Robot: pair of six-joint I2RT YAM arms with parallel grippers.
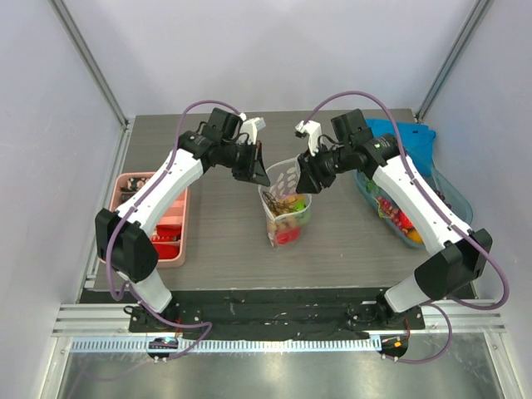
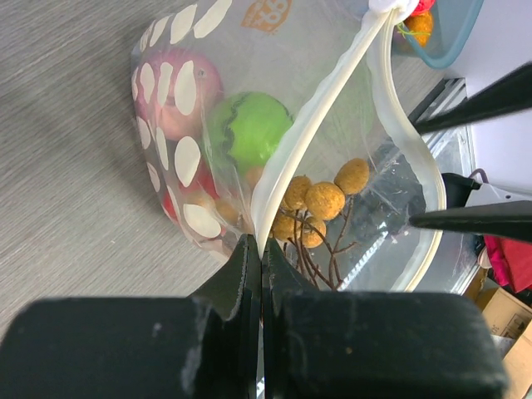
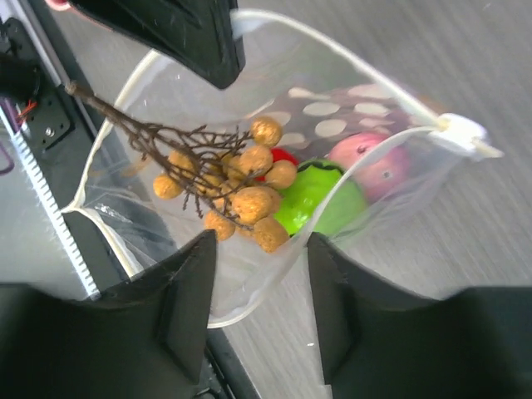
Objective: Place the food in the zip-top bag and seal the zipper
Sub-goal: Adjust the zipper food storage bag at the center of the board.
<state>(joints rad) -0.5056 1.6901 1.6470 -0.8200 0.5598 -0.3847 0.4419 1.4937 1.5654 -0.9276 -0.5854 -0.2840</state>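
Observation:
The zip-top bag (image 1: 287, 208) stands in the middle of the table with its mouth open toward the arms. Inside lies food: a green piece (image 2: 249, 129), a pink piece (image 2: 179, 96), a bit of red (image 3: 283, 156) and a twiggy cluster of tan balls (image 3: 241, 195). My left gripper (image 2: 262, 249) is shut on the whitish zipper (image 2: 316, 108) at the mouth's left side. My right gripper (image 3: 262, 249) stands open at the opposite side, with the bag's rim (image 3: 287, 258) passing loosely between its fingers.
A pink compartment tray (image 1: 158, 224) sits under the left arm at the table's left edge. A clear blue tub (image 1: 449, 195) holding more toy food (image 1: 395, 214) stands at the right, partly under the right arm. The metal rail runs along the near edge.

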